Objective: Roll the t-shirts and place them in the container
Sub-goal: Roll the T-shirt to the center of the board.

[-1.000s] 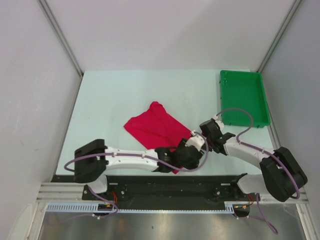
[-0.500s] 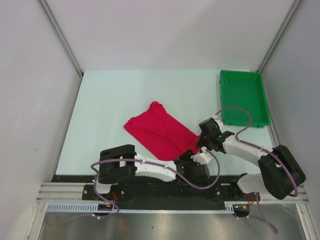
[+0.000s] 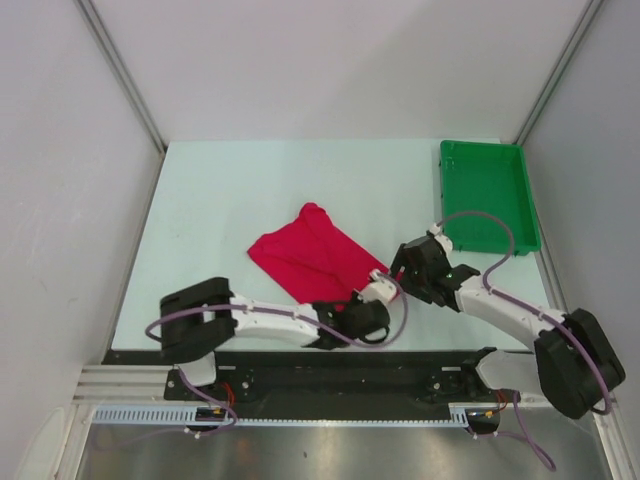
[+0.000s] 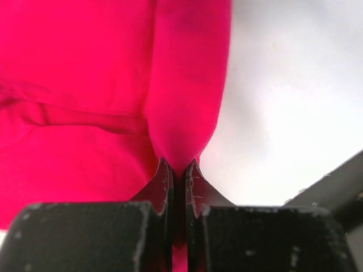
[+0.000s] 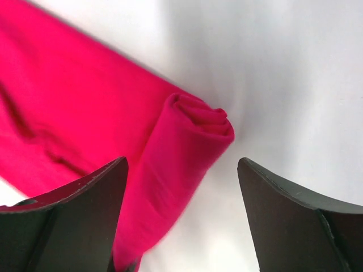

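Observation:
The crimson-red t-shirt (image 3: 310, 260) lies flattened on the white table, its near-right end rolled into a short tube (image 5: 193, 130). My left gripper (image 3: 362, 298) is at that rolled end, shut on a pinch of the red cloth (image 4: 178, 167); in the left wrist view the t-shirt (image 4: 102, 85) fills the left side. My right gripper (image 3: 398, 272) hovers just right of the roll, open, with its dark fingers (image 5: 74, 209) astride the roll's end (image 5: 181, 161) without touching it.
A green plastic tray (image 3: 527, 205) stands at the table's back right, beyond the right arm. The table's front edge and black base rail (image 3: 330, 370) run just on the near side of the left wrist. White walls enclose the table on three sides.
The left gripper came down onto the rolled end and shut on it. The right gripper opened and let go of the cloth, staying beside the roll.

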